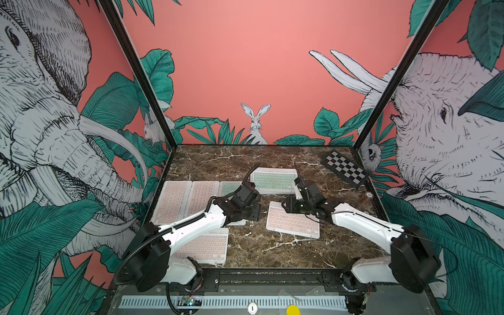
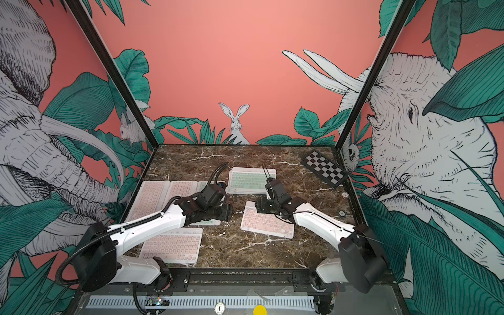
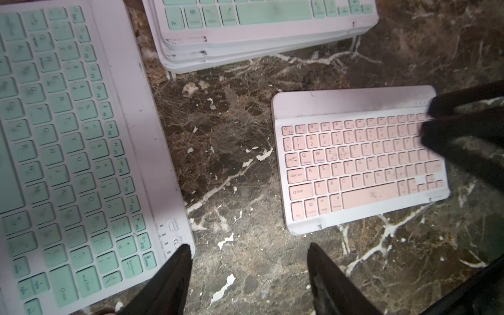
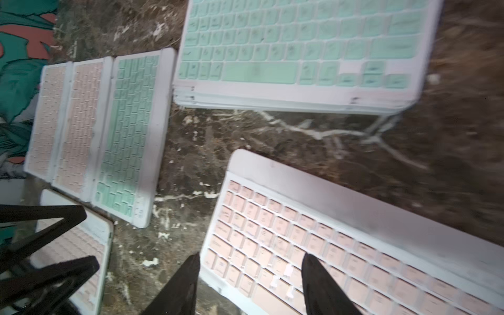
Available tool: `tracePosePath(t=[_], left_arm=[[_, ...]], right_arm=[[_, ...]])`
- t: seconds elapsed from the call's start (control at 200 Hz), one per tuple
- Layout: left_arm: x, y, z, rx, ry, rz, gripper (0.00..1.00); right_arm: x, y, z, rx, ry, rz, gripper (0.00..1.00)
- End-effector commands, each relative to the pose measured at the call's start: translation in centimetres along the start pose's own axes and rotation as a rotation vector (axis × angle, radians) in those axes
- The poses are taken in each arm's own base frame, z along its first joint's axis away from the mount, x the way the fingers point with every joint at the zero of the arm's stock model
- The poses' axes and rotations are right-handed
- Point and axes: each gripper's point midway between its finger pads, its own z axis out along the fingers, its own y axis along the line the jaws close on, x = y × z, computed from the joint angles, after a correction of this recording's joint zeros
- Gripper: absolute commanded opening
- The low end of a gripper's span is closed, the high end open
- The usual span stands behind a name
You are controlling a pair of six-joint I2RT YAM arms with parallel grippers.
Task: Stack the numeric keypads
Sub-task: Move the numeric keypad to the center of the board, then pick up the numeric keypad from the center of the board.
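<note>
Five single keypads (image 1: 201, 246), one stack (image 1: 274, 180) toward far edge; centre pink keypad (image 1: 293, 222) long-axis roughly along tabletop's (image 1: 272, 253) front edge; both my jaws released, empty.

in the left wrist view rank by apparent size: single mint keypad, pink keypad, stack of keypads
1. single mint keypad: largest, but nearest the camera
2. pink keypad
3. stack of keypads: smallest showing, though cut off by the picture's edge, so unsure

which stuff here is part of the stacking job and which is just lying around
job: mint-topped stack of white flat keypads; lone pink-keyed keypad mid-table; left row of three keypads; front pink keypad
lying about: black-and-white checkered board
</note>
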Motion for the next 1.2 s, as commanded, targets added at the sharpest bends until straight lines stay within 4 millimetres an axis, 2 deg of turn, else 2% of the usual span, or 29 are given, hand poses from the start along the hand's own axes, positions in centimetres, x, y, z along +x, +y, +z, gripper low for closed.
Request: tracePosePath(t=[0.0,0.155,0.395,0.765,1.195], left_arm=[[-0.2,-0.6,1.0,0.029,-0.02,0.032,0.69],[-0.5,-1.4,2.1,0.063,-0.021,0.031,0.69],[-0.7,-2.0,3.0,0.086,-0.016,0.035,0.69],[0.0,-1.7,4.5,0.071,0.019,0.042,0.69],[0.6,-1.6,5.2,0.067,0.046,0.04,0.68]], right_arm=[[3.6,-5.9,-1.2,0.164,0.115,0.015,0.67],[5.0,-9.8,-1.9,0.182,0.154,0.136,0.67],[6.1,-11.7,-0.9,0.233,0.201,0.152,0.66],[8.0,-12.0,0.4,0.218,0.254,0.169,0.64],[7.4,-8.4,2.9,0.147,0.249,0.166,0.63]])
